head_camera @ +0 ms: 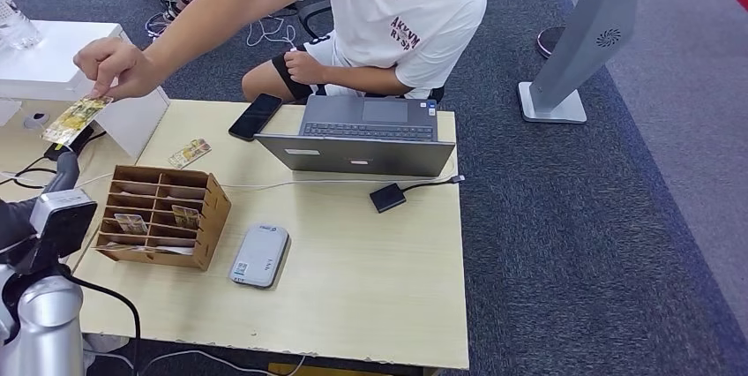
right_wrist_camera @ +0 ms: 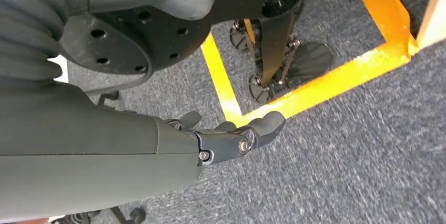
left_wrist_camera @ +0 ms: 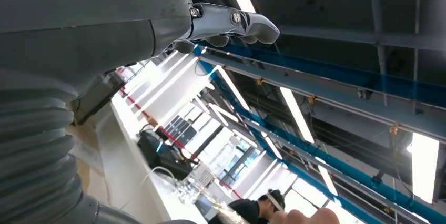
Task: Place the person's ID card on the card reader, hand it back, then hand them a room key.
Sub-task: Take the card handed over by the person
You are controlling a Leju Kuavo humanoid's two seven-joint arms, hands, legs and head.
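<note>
— So, what sits at the far left of the head view?

— The left hand [head_camera: 63, 177], raised at the left edge; the left wrist view shows its fingers [left_wrist_camera: 247, 24] stretched out with nothing in them. Just above it, in the upper left, a person's hand [head_camera: 115, 67] pinches the ID card [head_camera: 75, 118] by one corner, over the edge of the bench [head_camera: 370, 297].

— And moving right?

— A wooden card rack [head_camera: 163, 215] at lower left holds cards, one loose card [head_camera: 190, 153] lies behind it, and the grey card reader [head_camera: 260, 255] lies flat just right of the rack. Further right stand a phone [head_camera: 256, 116] and an open laptop [head_camera: 366, 133].

— The other hand?

— The right hand [right_wrist_camera: 231, 140] hangs over grey carpet, fingers stretched out, apparently holding nothing, though the angle is poor.
</note>
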